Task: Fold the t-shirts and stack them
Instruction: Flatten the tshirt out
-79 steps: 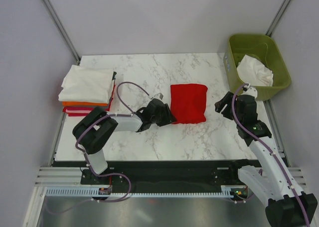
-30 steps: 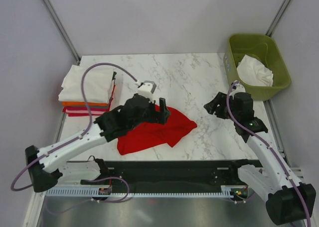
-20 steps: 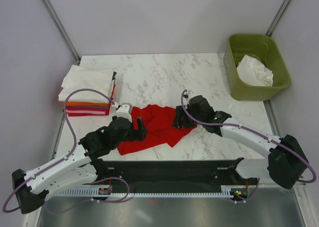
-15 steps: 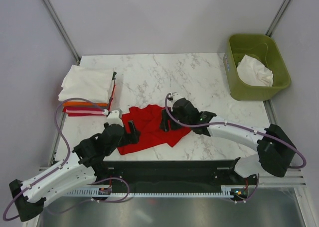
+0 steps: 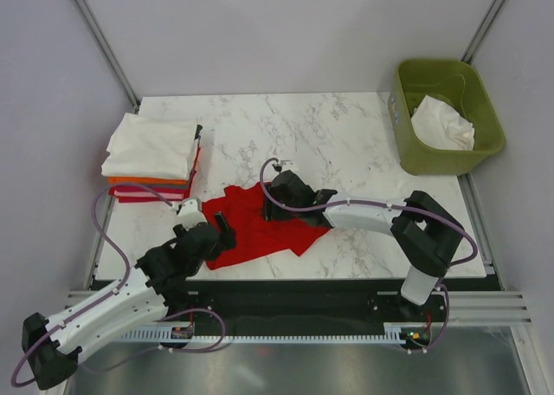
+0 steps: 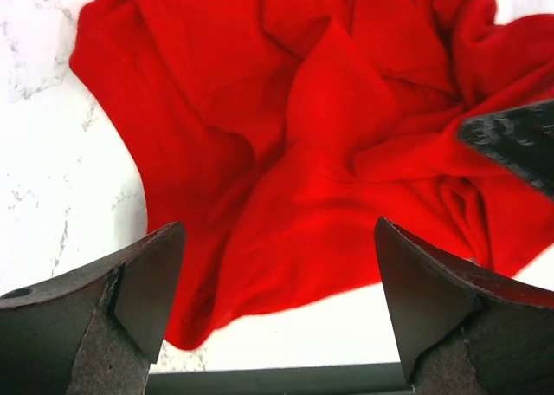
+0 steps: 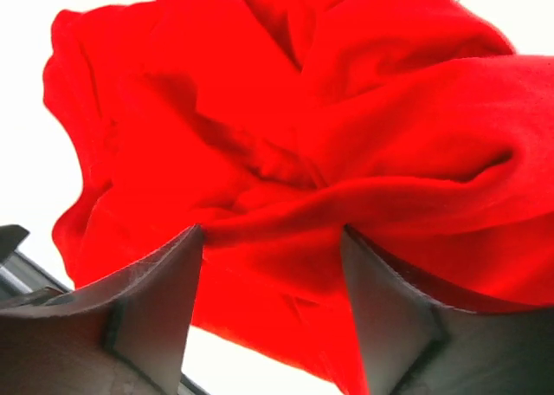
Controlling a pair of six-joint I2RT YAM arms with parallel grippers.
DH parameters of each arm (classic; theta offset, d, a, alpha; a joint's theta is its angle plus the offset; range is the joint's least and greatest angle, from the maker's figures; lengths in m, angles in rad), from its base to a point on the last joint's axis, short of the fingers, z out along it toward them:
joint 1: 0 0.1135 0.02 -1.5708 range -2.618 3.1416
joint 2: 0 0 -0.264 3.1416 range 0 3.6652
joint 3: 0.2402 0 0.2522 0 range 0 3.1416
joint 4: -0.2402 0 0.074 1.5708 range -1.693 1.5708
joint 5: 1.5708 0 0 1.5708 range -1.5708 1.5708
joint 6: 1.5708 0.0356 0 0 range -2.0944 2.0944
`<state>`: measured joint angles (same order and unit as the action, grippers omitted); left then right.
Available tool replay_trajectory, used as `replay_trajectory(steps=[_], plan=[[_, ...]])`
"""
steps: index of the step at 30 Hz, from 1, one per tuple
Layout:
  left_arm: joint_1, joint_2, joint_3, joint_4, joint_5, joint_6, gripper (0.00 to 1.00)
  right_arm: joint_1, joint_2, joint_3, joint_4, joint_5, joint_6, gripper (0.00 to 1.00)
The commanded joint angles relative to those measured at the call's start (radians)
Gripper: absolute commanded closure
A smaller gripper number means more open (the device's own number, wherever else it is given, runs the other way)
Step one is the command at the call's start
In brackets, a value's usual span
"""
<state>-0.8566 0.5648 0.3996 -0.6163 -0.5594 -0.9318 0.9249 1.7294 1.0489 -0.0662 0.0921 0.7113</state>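
Red shirt (image 6: 329,109) lies crumpled, left gripper (image 6: 277,229) spread wide over its near edge, right gripper (image 7: 273,235) fingers apart too, a fold showing between them

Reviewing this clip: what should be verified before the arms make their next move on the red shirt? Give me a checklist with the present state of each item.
1. The red t-shirt lies flat for folding: not ok, it is crumpled on the table.
2. The left gripper is ready to grasp: ok, fingers spread wide above the shirt's near edge, nothing held.
3. The right gripper is ready: ok, fingers apart over the bunched cloth. Whether they touch it: cannot tell.
4. The folded stack is tidy: ok, white on top, at the table's left edge.
5. The olive bin is out of the way: ok, upright at the far right, a white garment inside.
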Motion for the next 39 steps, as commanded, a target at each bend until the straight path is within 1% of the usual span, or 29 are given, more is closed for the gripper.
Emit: replay_trajectory(steps=[1, 3, 4, 5, 6, 7, 8, 11, 14, 21, 22, 24, 25, 27, 28, 31, 33, 34, 36, 37, 39], plan=[[0.010, 0.016, -0.025, 0.119, -0.082, -0.038, 0.03, 0.002, 0.013, 0.043, 0.026, 0.084, 0.037, 0.50], [0.014, 0.038, -0.033, 0.158, -0.088, -0.019, 0.04, 0.002, -0.007, 0.037, 0.017, 0.139, 0.034, 0.64], [0.019, 0.050, -0.033, 0.170, -0.089, -0.012, 0.05, 0.000, -0.019, 0.033, 0.013, 0.156, 0.033, 0.77], [0.022, 0.081, -0.033, 0.184, -0.089, 0.002, 0.06, -0.001, -0.030, 0.020, 0.005, 0.182, 0.030, 0.83], [0.024, 0.095, -0.031, 0.211, -0.088, 0.010, 0.07, -0.006, -0.060, 0.013, 0.000, 0.195, 0.027, 0.86], [0.030, 0.113, -0.030, 0.226, -0.082, 0.019, 0.07, -0.011, -0.077, 0.004, -0.001, 0.202, 0.025, 0.95], [0.033, 0.147, -0.030, 0.242, -0.073, 0.039, 0.09, -0.023, -0.096, -0.018, -0.004, 0.205, 0.027, 0.99], [0.044, 0.223, -0.018, 0.291, -0.043, 0.066, 0.12, -0.072, -0.189, -0.068, -0.001, 0.187, 0.031, 1.00], [0.051, 0.274, -0.002, 0.326, -0.028, 0.085, 0.14, -0.115, -0.237, -0.113, 0.012, 0.138, 0.036, 1.00], [0.070, 0.405, 0.036, 0.372, -0.025, 0.114, 0.18, -0.161, -0.287, -0.176, 0.043, 0.064, 0.054, 1.00], [0.070, 0.432, 0.042, 0.375, -0.030, 0.120, 0.21, -0.167, -0.295, -0.187, 0.046, 0.061, 0.054, 1.00], [0.070, 0.458, 0.056, 0.377, -0.028, 0.128, 0.31, -0.184, -0.321, -0.201, 0.049, 0.060, 0.056, 1.00], [0.071, 0.481, 0.061, 0.380, -0.011, 0.137, 0.43, -0.193, -0.332, -0.214, 0.051, 0.061, 0.056, 1.00], [0.071, 0.498, 0.076, 0.391, 0.013, 0.151, 0.59, -0.221, -0.361, -0.230, 0.052, 0.067, 0.062, 1.00], [0.071, 0.504, 0.082, 0.388, 0.019, 0.168, 0.73, -0.231, -0.370, -0.246, 0.052, 0.067, 0.065, 1.00], [0.071, 0.492, 0.117, 0.366, 0.009, 0.186, 0.89, -0.282, -0.395, -0.257, 0.055, 0.069, 0.066, 1.00], [0.079, 0.460, 0.140, 0.333, -0.005, 0.192, 0.96, -0.326, -0.392, -0.244, 0.055, 0.058, 0.059, 1.00], [0.100, 0.451, 0.168, 0.323, 0.004, 0.203, 0.98, -0.342, -0.387, -0.218, 0.054, 0.046, 0.051, 1.00], [0.142, 0.425, 0.197, 0.316, 0.053, 0.217, 0.98, -0.403, -0.366, -0.179, 0.042, 0.018, 0.042, 1.00], [0.204, 0.416, 0.229, 0.314, 0.125, 0.234, 0.98, -0.429, -0.361, -0.135, 0.028, -0.012, 0.039, 1.00], [0.275, 0.391, 0.271, 0.293, 0.162, 0.246, 0.98, -0.509, -0.366, -0.096, -0.003, -0.051, 0.040, 1.00]])
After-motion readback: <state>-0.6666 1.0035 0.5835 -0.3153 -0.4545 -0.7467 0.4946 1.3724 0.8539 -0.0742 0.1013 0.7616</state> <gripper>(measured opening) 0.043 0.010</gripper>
